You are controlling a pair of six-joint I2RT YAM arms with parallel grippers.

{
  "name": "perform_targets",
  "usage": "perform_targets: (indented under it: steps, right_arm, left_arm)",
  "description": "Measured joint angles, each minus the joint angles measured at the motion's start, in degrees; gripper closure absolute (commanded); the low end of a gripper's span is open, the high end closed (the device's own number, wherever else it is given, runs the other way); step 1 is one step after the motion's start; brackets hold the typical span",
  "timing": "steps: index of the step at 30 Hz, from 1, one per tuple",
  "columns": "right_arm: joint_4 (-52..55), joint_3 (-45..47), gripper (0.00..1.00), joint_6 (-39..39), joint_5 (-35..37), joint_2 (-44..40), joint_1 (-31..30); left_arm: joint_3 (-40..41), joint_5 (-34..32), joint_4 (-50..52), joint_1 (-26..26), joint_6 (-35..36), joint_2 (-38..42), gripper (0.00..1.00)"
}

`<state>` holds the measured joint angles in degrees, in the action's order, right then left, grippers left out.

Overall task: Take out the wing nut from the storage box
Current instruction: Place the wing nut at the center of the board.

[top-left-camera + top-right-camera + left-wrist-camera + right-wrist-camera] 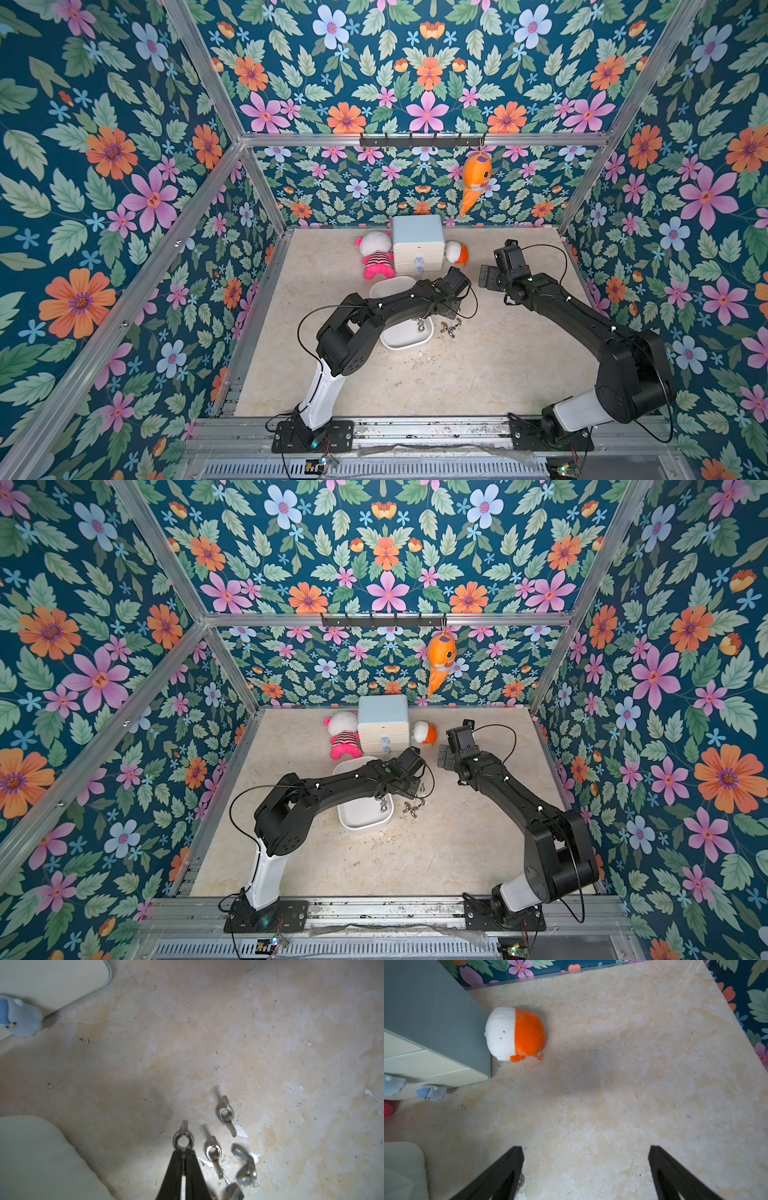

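The left claw pinches a nut at its tips, clear of the box beside it, with loose nuts just off its other side; best lower near the table before releasing, so nothing bounces; the right claw is spread, idle

Laboratory robot cell. Aluminium-profile frame with printed floral panels encloses left arm and right arm; bases bolted to aluminium rail.

Three soft toys: doll, ball, hanging fish. One drawer cabinet. One storage box. Left arm, right arm: two. Wing nuts outside box: at least four.
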<state>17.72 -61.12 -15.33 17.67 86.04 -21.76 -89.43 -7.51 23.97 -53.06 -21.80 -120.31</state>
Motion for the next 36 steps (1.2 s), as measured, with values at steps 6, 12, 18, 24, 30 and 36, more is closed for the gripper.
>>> perform_targets:
  steps: [6,12,18,24,30,36]
  right_arm:
    - [0.02,0.00,0.01,0.00,0.00,0.00,0.00]
    - [0.00,0.00,0.01,0.00,-0.02,0.00,0.00]
    - [0.00,0.02,0.01,0.02,-0.02,0.00,0.00]
    - [-0.02,0.13,0.01,0.02,-0.02,0.00,0.00]
    - [-0.07,0.44,0.01,0.02,-0.04,-0.02,0.00]
    - [-0.28,0.66,0.01,0.02,-0.04,-0.31,0.00]
  left_arm:
    - [0.17,0.09,0.02,-0.61,-0.70,-1.05,0.93]
    - [0.59,-0.13,-0.04,-0.90,-1.22,-1.68,0.93]
    - [1.11,-0.13,-0.83,-0.94,-1.86,-1.68,0.90]
    - [1.46,-0.13,-1.20,-0.96,-2.25,-1.53,0.81]
    - [1.42,-0.28,-0.09,-1.03,-2.32,-0.96,0.76]
    - [1.05,-1.64,1.09,-1.16,-2.49,1.57,0.75]
